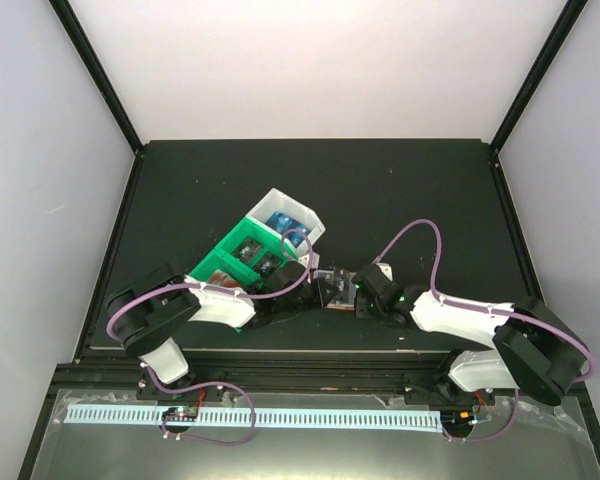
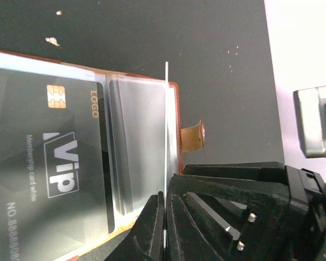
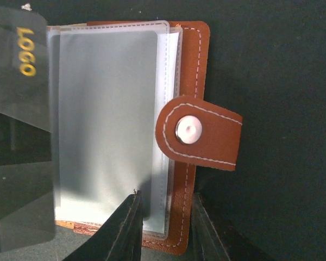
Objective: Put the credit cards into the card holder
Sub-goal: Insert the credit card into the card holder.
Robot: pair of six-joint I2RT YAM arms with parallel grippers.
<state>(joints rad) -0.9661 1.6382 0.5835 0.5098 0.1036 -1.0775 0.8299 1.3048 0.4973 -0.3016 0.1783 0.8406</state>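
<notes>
Left gripper — tight, seemingly on a credit card

A green-and-white compartment tray sits angled on the black table — pale walls stand around it.

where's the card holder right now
Top view: the card holder lies open, front-centre, between the left gripper and right gripper, just right of the green-and-white tray.
</notes>
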